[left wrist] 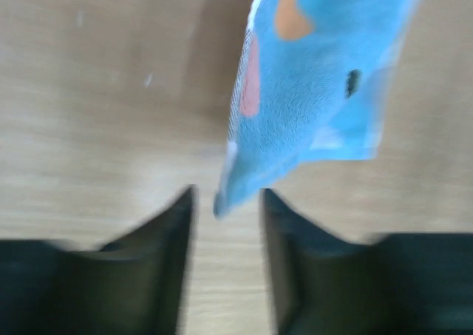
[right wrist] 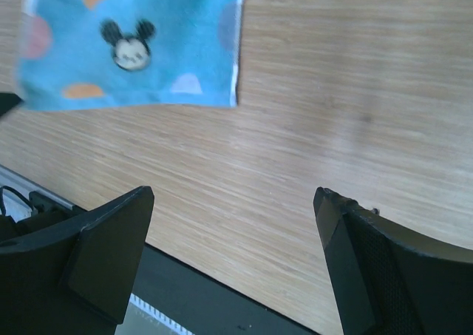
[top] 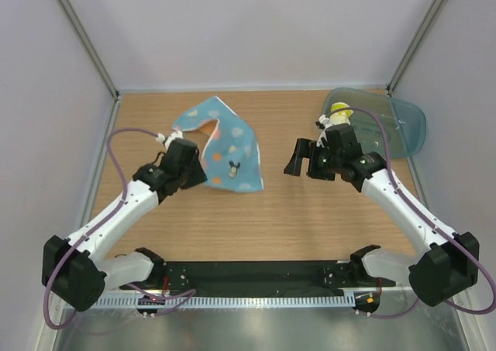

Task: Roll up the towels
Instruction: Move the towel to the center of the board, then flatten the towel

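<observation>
A light blue towel point(top: 227, 145) with coloured spots and a Mickey face lies partly folded on the wooden table, left of centre. My left gripper point(top: 197, 173) is at the towel's left edge. In the left wrist view its jaws stand a little apart, and a corner of the towel point(left wrist: 310, 91) reaches down to the gap between the tips of the gripper point(left wrist: 227, 196) without being clamped. My right gripper point(top: 296, 159) is wide open and empty above bare table, to the right of the towel. The right wrist view shows that gripper point(right wrist: 233, 196) with the towel point(right wrist: 133, 43) at upper left.
A translucent blue-green container point(top: 391, 126) lies at the back right, behind the right arm. A black bar point(top: 256, 275) runs along the table's near edge. Grey walls close in the back and both sides.
</observation>
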Available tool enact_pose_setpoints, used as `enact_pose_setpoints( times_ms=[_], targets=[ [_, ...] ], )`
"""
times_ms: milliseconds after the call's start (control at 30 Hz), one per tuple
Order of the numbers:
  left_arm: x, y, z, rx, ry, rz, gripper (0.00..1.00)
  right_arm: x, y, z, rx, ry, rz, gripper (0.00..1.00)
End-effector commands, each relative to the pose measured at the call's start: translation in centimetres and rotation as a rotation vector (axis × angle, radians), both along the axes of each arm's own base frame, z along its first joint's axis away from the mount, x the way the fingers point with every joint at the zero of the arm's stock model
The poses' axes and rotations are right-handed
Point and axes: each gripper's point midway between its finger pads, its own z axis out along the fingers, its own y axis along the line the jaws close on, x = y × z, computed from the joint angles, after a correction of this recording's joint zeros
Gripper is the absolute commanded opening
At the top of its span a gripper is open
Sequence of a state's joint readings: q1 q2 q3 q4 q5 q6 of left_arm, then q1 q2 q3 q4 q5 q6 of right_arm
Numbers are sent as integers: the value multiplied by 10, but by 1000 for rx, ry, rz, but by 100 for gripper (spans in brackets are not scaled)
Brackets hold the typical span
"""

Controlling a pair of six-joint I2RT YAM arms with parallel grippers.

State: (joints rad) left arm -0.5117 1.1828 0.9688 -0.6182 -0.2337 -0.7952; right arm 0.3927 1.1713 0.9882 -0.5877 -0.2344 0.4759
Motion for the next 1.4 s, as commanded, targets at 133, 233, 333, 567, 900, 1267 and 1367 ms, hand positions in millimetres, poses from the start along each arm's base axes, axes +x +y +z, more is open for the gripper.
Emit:
enact_pose_setpoints(
  times_ms=[133, 233, 333, 567, 900, 1267, 1367],
  targets=[
    [-76, -7, -75, -44, 182, -27, 82, -8, 10, -26, 0, 104, -46, 97],
    [-73, -4, -60, -57, 121, -16, 88, -14, 27, -37, 6, 141, -19, 97],
    [-63, 3, -48, 7, 96, -3, 89, -21, 39, -58, -53, 189, -9, 96],
    [-21, -2, -25, 136, 65, -15, 90, -38, 89, -99, -93, 247, 86, 83],
    [112, -23, 1, 81, -23, -25, 90, -17, 102, -126, -194, 248, 79, 70],
    [250, -62, -49, -149, 28, -89, 84, -9, 138, -120, -127, 175, 161, 58],
    [265, -62, -63, -151, 70, -86, 83, -14, 130, -141, -194, 229, 192, 58]
  ],
)
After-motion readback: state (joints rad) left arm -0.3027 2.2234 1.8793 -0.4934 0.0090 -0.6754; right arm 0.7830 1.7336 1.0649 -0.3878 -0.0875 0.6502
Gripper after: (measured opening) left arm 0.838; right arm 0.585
